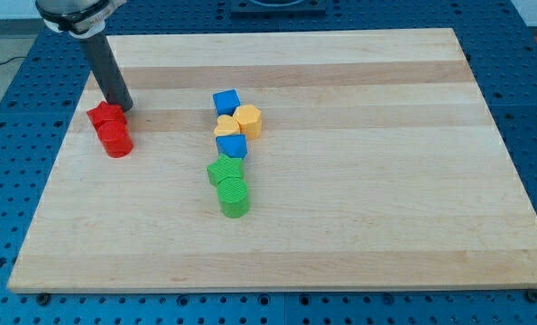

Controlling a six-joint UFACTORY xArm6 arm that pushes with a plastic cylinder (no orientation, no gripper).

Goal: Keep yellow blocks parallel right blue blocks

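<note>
Two blue blocks sit near the board's middle: a blue cube [226, 101] above and a blue block [232, 146] below. Between them lie two yellow blocks: a small yellow heart-like block [225, 125] and a yellow hexagonal block [248, 119] to its right. All four touch in a tight cluster. My tip [124, 107] is at the view's left, far from this cluster, touching the top right of a red block [106, 115].
A red cylinder [116, 139] sits just below the red block. A green block [224, 172] and a green cylinder [234, 196] lie just below the lower blue block. The wooden board [385, 181] rests on a blue perforated table.
</note>
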